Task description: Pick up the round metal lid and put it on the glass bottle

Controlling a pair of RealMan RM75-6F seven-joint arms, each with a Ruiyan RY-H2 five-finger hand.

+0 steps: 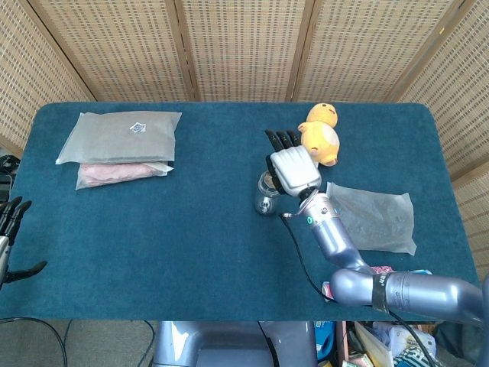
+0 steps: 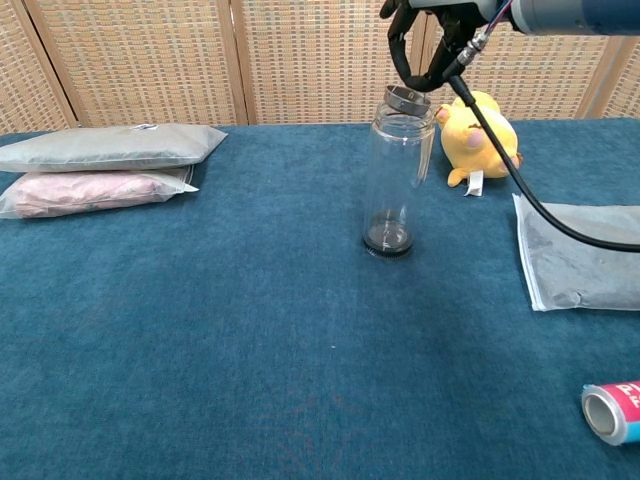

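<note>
Overhead: woven screen panels behind blue table. Glass bottle upright mid-table, nothing visible inside. Right hand above bottle mouth, pinching round metal lid, tilted on rim. Left hand at table edge, fingers apart, holding nothing.

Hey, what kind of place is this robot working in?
Probably a robot test or data-collection setup, not a home: a blue cloth-covered table, woven screen panels closing it in, and unrelated props like a glass bottle and a yellow plush toy.
</note>
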